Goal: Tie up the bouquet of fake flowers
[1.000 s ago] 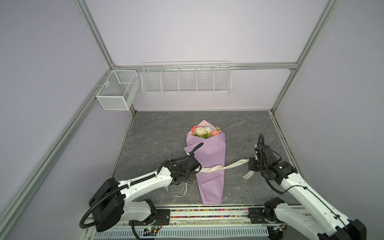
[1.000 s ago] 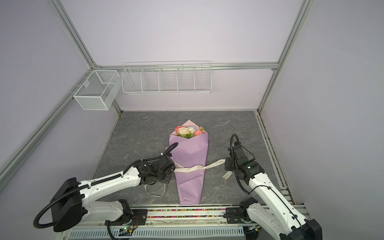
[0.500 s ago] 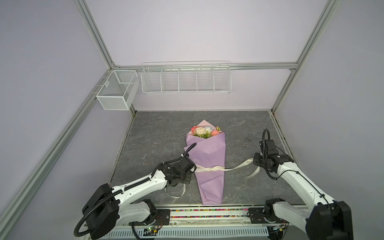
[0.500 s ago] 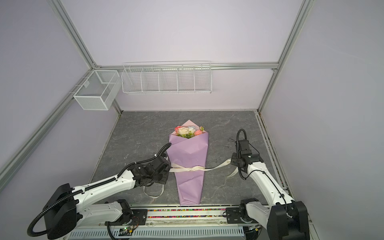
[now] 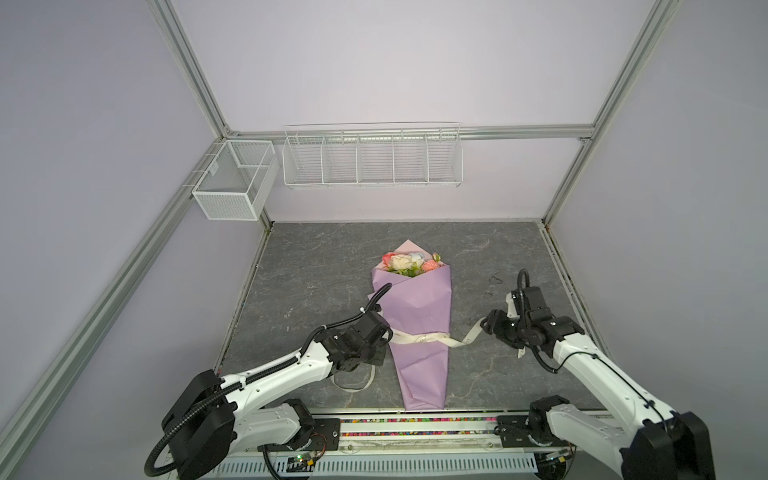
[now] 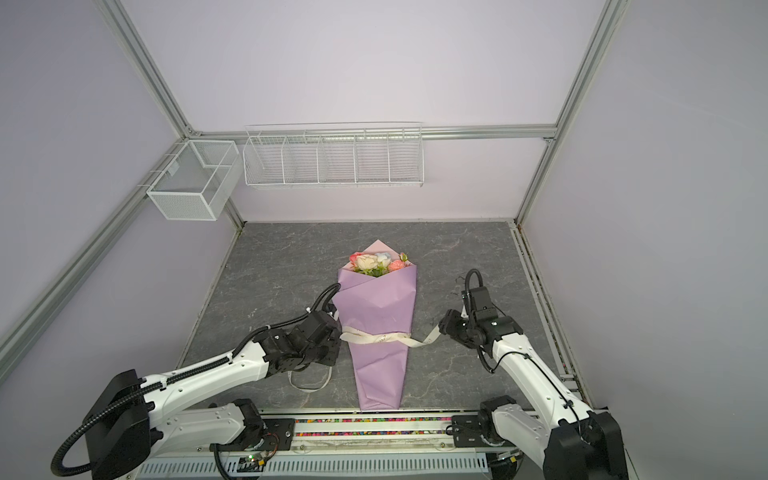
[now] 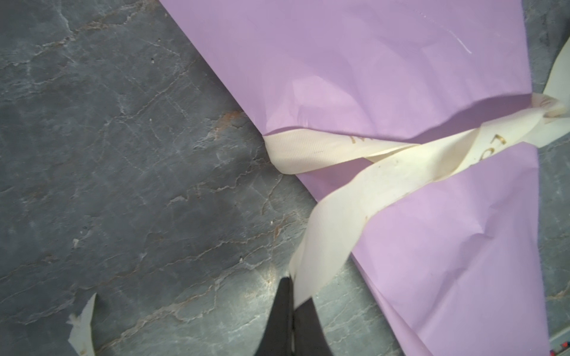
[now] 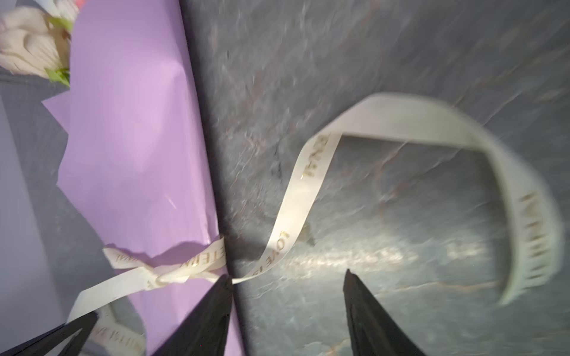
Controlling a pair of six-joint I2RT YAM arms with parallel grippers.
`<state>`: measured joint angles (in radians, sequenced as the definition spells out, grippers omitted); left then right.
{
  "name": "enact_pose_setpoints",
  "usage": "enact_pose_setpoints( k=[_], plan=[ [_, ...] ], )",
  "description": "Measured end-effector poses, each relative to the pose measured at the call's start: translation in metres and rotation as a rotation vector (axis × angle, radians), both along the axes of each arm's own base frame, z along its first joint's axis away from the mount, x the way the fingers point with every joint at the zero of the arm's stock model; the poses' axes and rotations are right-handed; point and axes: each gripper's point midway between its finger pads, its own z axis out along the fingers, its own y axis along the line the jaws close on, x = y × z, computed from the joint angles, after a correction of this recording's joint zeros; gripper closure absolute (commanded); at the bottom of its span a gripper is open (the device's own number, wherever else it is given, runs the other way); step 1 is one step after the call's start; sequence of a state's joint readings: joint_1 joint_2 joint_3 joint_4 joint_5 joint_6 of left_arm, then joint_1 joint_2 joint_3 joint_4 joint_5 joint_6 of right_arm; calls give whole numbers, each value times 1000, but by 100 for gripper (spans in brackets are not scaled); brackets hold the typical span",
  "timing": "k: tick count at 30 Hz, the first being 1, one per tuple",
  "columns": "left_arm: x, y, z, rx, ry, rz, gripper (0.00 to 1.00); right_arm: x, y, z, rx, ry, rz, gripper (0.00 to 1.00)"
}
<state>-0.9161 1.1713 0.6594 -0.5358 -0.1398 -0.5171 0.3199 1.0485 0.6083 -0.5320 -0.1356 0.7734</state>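
Right pincer (image 8: 287, 274) sprang wide, ribbon (image 8: 296, 197) released | left pincer (image 7: 292, 294) clamps ribbon | paper cone (image 5: 419, 307) holds bouquet (image 5: 405, 262)

White arm shells (image 5: 274, 374) with black joints (image 5: 199, 424), ribbed black cables (image 5: 377, 294), tapering black claw fingers (image 8: 370, 317)

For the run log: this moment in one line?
left gripper: shut on ribbon | right gripper: open, holding nothing | bouquet: wrapped, ribbon round it
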Motion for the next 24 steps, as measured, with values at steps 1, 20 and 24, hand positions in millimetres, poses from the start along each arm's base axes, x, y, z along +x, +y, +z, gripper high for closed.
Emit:
enact_pose_setpoints(
  k=[1, 20, 24],
  plan=[
    [0, 0, 1, -5, -4, -3, 100, -5, 8, -6, 26, 24, -4, 35],
    [3, -2, -1, -29, -29, -13, 100, -16, 44, -47, 320, 189, -451, 39],
    [4, 0, -1, -33, -33, -7, 100, -19, 49, -49, 345, 222, -493, 43]
  ],
)
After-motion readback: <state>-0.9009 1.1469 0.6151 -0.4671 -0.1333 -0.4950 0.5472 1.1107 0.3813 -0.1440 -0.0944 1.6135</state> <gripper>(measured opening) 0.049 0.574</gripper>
